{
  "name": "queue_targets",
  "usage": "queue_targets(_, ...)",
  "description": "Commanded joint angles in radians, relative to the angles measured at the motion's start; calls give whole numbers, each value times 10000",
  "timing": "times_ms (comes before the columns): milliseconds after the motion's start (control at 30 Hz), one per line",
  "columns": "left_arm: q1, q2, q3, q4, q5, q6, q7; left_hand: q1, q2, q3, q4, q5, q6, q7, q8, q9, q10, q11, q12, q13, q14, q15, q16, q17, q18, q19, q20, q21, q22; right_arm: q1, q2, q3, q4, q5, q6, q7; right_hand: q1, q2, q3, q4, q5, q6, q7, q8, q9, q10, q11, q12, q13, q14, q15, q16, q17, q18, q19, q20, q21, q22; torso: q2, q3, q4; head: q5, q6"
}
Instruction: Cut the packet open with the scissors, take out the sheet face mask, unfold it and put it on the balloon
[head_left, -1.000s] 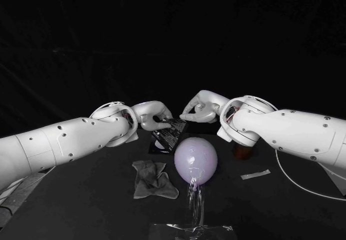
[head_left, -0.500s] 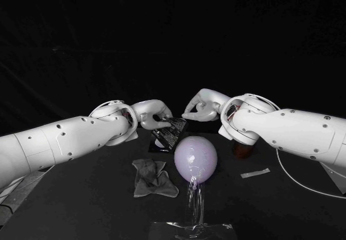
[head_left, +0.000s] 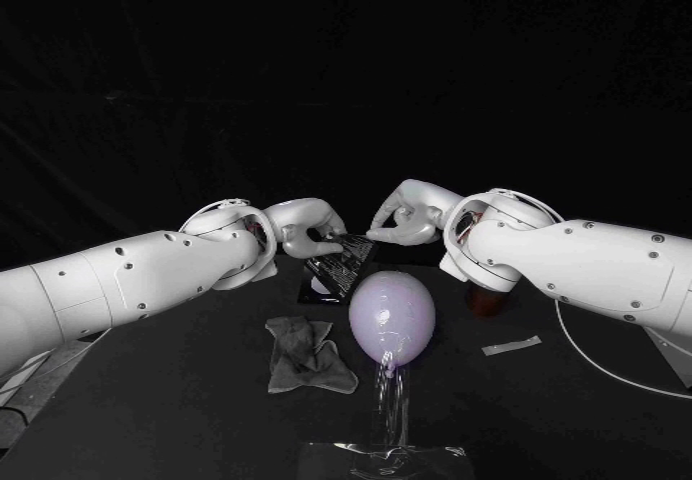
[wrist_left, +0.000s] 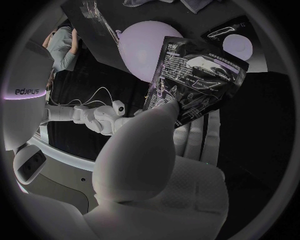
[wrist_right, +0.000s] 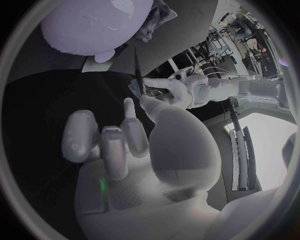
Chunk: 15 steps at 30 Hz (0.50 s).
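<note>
Pinching packet (head_left: 342, 266) — left hand (head_left: 300, 228) — beside balloon (head_left: 392, 316).

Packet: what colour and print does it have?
Glossy black packet with pale printed text and graphics; clearest in the left wrist view.

packet (head_left: 343, 268) behind balloon (head_left: 391, 317), cloth (head_left: 307, 357) left of balloon

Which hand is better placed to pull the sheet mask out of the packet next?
Right, probably. The left hand holds the packet up beyond the balloon, so it is busy; the right hand has its fingertips at the packet's upper edge.
</note>
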<state>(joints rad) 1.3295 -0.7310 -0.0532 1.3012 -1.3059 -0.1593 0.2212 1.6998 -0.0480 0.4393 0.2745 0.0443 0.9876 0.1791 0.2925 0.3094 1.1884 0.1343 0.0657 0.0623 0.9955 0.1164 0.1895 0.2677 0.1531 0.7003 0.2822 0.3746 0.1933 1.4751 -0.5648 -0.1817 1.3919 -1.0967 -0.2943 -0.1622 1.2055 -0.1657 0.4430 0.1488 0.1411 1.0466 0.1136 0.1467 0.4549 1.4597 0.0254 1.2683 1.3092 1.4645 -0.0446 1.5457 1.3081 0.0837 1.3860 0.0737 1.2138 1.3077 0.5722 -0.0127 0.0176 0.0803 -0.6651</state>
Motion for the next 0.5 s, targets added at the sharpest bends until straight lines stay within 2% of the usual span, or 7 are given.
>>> queue_targets(33, 24, 19, 15, 10, -25, -79, 47, -22, 67, 29, -3, 33, 4, 46, 56, 11, 55, -8, -14, 15, 41, 6, -25, 10, -67, -31, -7, 34, 15, -9, 11, 6, 13, -163, 165, 12, 87, -2, -12, -48, -56, 12, -48, 39, 13, 49, 4, 34, 284, 909, 64, 43, 1809, -69, 54, -14, 6, 1073, -3, -1, 5, -10, -11)
queue_targets(500, 24, 37, 16, 38, -25, -109, 23, -35, 56, 69, -12, 32, -1, 51, 62, 16, 57, -6, -15, 14, 43, 7, -29, 11, -68, -41, -6, 44, 22, -59, 177, 5, -126, -177, 289, -20, 144, -13, 7, -109, -52, 22, -57, 48, 28, 89, -2, 147, 387, 913, 63, 50, 1834, -75, 69, -16, 32, 1093, 2, -11, 13, -24, -32)
